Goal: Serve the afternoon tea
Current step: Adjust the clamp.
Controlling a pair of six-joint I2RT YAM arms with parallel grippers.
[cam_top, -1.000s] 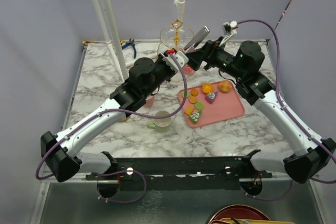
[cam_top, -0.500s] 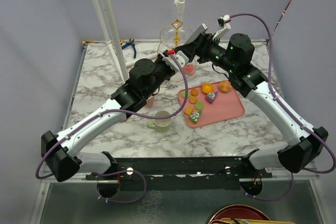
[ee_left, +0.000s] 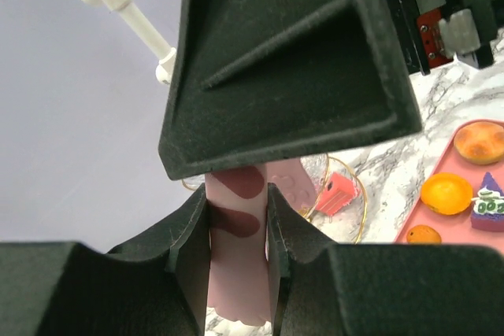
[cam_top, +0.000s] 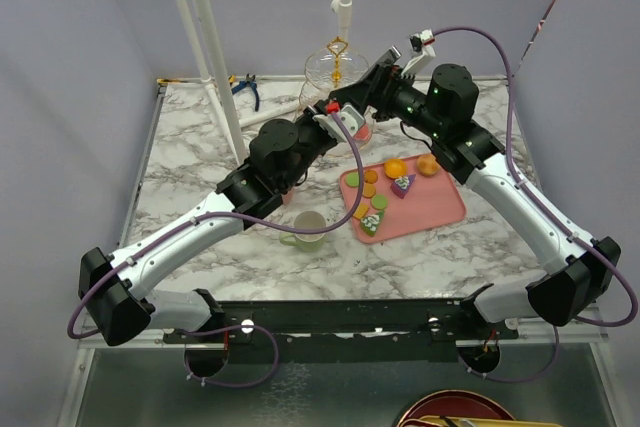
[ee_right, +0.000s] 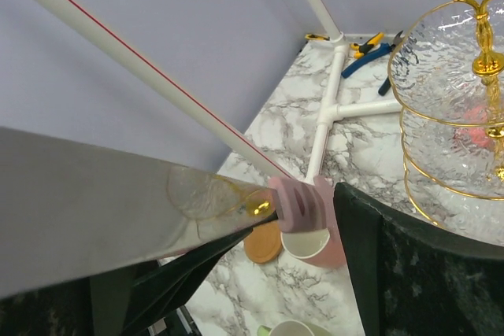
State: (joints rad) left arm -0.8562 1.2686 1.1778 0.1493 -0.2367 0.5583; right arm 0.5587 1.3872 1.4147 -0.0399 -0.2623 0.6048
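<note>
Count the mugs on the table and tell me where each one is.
2. A pink mug stands beside a brown coaster; a pale-green mug stands left of the pink tray. More could be hidden from view.

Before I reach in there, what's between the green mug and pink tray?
Bare table, crossed only by the left arm's purple cable, between mug and tray, in the top view.
</note>
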